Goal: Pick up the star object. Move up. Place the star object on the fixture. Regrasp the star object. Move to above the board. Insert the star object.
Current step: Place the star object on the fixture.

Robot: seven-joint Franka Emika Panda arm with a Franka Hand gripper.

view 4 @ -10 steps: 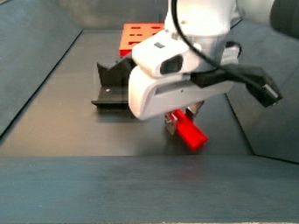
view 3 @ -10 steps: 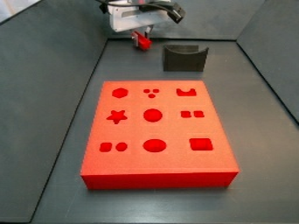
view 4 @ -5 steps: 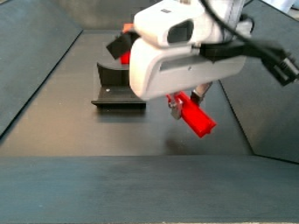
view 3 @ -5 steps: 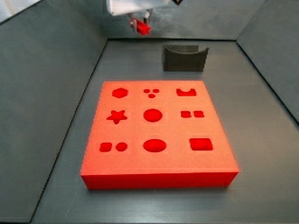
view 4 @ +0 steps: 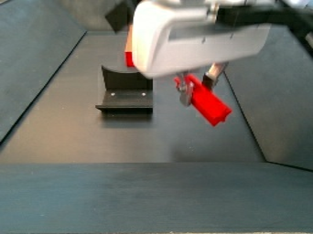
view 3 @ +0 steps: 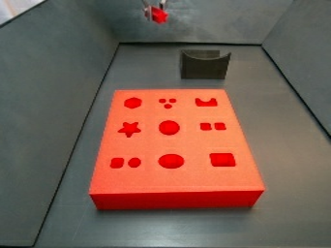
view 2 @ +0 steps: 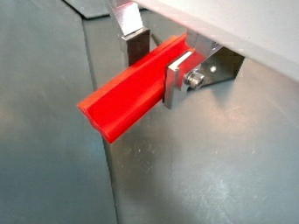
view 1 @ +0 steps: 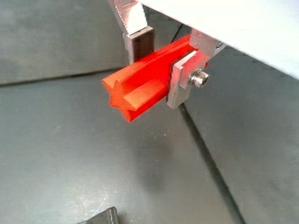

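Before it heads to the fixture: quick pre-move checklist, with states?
1. Grip: gripper shut on the star object, fingers on both sides in both wrist views: ok.
2. Lift: star object clear of the floor in a side view: ok.
3. Fixture notch free of parts: ok.
4. Fixture upright beyond the board: ok.
5. Peg squareness in the jaws: cannot tell.

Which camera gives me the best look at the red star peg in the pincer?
A wrist view: the star peg is large in the frame, star end visible, clamped in the pincer. A side view shows it as a bar; another shows only a speck.
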